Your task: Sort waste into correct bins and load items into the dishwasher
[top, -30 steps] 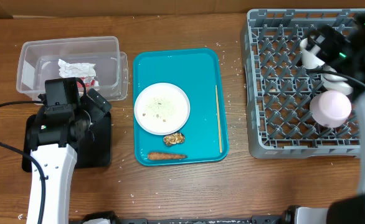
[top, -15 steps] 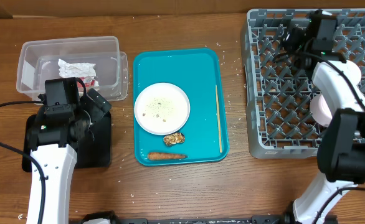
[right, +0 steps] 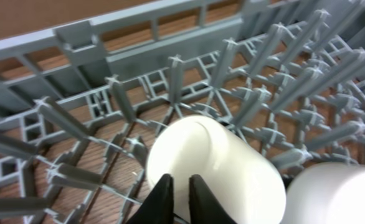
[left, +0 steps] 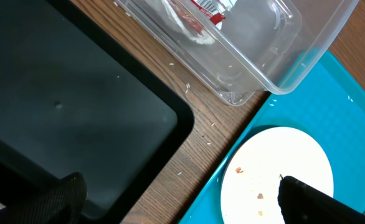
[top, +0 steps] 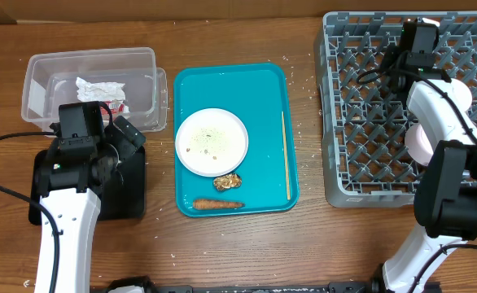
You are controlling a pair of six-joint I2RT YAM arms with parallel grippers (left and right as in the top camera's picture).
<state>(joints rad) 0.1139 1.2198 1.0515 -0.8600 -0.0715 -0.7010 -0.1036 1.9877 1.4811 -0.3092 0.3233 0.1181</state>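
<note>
Right pincer [right: 181, 182]: nearly closed over white cup [right: 220, 162] in grey rack [right: 139, 28], 2 o'clock of surface [top: 222, 244]; risk: on lifting, fingers catch pegs [right: 117, 93], knocking cup into bowl [right: 338, 193]

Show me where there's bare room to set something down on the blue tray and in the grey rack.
Teal tray: the strip beyond the plate and the lane between plate and thin stick are bare; the brown lump and carrot crowd the robot's end. Grey rack: left half free; white dishes crowd the right.
</note>
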